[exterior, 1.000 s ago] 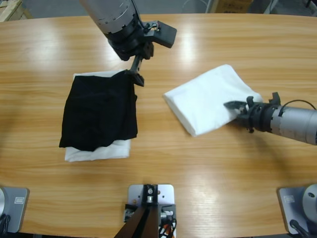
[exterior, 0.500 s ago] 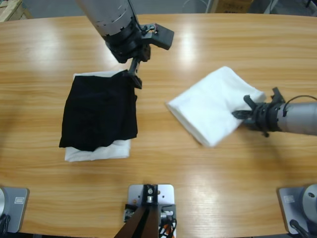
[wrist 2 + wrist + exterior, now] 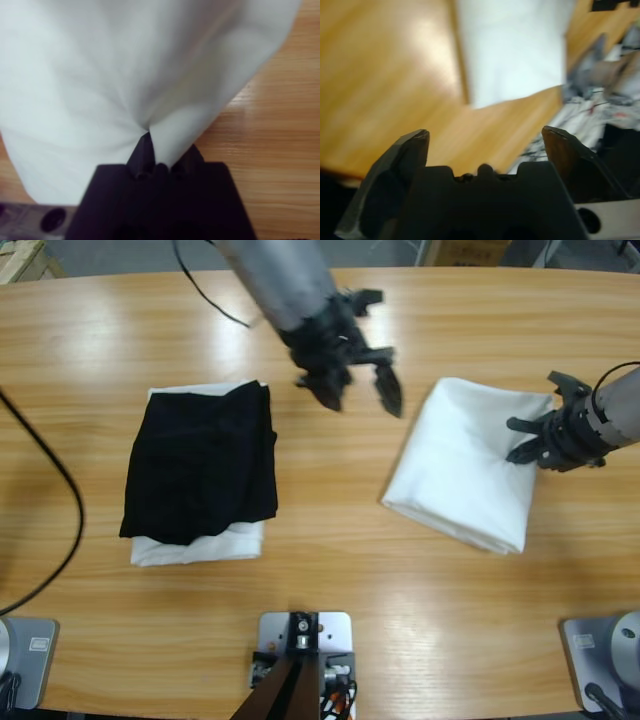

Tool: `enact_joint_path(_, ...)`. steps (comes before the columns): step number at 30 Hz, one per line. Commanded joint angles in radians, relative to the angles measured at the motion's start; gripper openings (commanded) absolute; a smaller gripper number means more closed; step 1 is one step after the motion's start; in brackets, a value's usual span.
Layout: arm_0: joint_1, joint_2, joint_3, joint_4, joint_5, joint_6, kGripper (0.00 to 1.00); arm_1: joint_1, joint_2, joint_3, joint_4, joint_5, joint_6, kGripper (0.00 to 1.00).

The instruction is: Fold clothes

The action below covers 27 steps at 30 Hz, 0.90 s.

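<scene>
The clothes, a folded white T-shirt (image 3: 460,465), lie right of the table's middle. In the left wrist view the T-shirt (image 3: 512,50) lies ahead of the jaws. My right gripper (image 3: 527,440) comes in from the right edge and is shut on the shirt's right edge. In the right wrist view the white cloth (image 3: 125,75) puckers where the right gripper (image 3: 151,149) pinches it. My left gripper (image 3: 360,388) reaches down from the top with jaws wide apart, above bare wood just upper left of the shirt. The left gripper (image 3: 485,134) holds nothing.
A black folded garment (image 3: 200,460) lies on a white folded one (image 3: 195,542) at the table's left. A black cable (image 3: 60,490) curves along the far left. Bare wood (image 3: 330,540) separates the two piles.
The right gripper has pulled the white shirt rightward and turned it. The left arm has swung from the black garment's corner toward the middle, jaws now spread.
</scene>
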Motion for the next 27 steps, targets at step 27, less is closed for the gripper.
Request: enact_joint_path(27,-0.145,-0.148,0.643,-0.533,0.367,-1.015,0.602,0.201,0.188,-0.108,0.028,0.03,-0.321,0.0)
